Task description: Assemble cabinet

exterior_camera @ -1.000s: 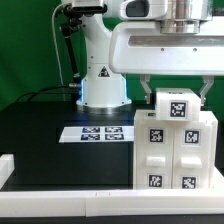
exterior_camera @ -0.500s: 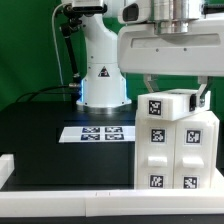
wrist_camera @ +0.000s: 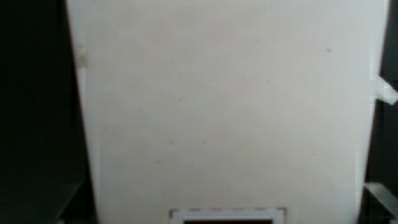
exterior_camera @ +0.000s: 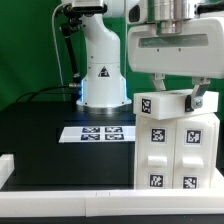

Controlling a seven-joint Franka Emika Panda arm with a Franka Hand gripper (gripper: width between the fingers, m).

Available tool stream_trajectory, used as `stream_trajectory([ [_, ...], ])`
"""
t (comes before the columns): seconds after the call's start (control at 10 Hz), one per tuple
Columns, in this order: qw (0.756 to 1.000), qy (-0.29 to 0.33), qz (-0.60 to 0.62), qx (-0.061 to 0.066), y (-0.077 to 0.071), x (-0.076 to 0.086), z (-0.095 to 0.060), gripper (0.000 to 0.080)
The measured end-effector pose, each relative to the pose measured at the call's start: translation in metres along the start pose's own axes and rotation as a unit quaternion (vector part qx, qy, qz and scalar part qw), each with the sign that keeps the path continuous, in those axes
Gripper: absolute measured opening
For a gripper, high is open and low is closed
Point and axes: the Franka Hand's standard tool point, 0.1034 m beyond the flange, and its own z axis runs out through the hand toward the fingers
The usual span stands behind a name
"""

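Black tabletop [exterior_camera: 40,125] against a green backdrop, bordered at the front by a low white rail [exterior_camera: 60,192]. On the exterior view's right stands the cabinet [exterior_camera: 175,145] — a white box whose front carries square coded tags. Atop it sits a smaller white tagged top block [exterior_camera: 165,103], slightly tilted, with the gripper [exterior_camera: 170,93] directly above; one finger [exterior_camera: 199,98] lies against the block's side, but a firm clamp cannot be confirmed. Behind, near the arm's base [exterior_camera: 102,85], lies the marker board [exterior_camera: 95,132]. Wrist view — a broad white panel fills the frame.
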Motion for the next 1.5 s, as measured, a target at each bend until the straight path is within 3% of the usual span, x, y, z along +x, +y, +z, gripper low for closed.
stream_trajectory([
  [0.4,0.981,-0.011,0.192,0.015,-0.004,-0.004,0.0,0.0557],
  [0.8,0.932,-0.029,0.36,0.026,-0.009,-0.008,0.0,0.0557],
  [1.3,0.9,-0.069,0.43,0.032,-0.012,-0.011,0.0,0.0557],
  [1.4,0.898,-0.073,0.434,0.032,-0.013,-0.014,0.0,0.0631],
  [1.5,0.903,-0.074,0.421,0.033,-0.014,-0.016,0.001,0.0631],
])
